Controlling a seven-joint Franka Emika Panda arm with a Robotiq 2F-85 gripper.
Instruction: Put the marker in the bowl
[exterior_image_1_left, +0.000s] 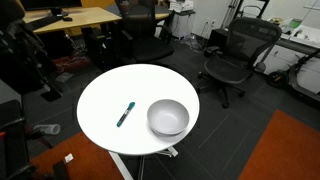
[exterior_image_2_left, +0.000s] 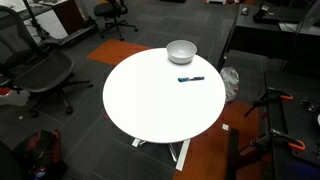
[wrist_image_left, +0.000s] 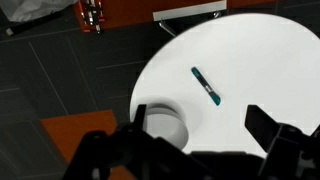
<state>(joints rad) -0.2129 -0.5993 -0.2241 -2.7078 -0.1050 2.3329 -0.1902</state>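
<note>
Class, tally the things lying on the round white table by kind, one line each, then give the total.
marker: 1
bowl: 1
Total: 2

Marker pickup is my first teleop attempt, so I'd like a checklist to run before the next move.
1. Marker lies free on the table: ok.
2. Bowl upright and empty: ok.
3. Gap between marker and bowl in both exterior views: ok.
4. Hand open, jaws wide apart in the wrist view: ok.
5. Hand down at the marker: not ok; the marker looks well away in the wrist view.
6. Jaws square across the marker: not ok; it lies diagonal in the wrist view.
</note>
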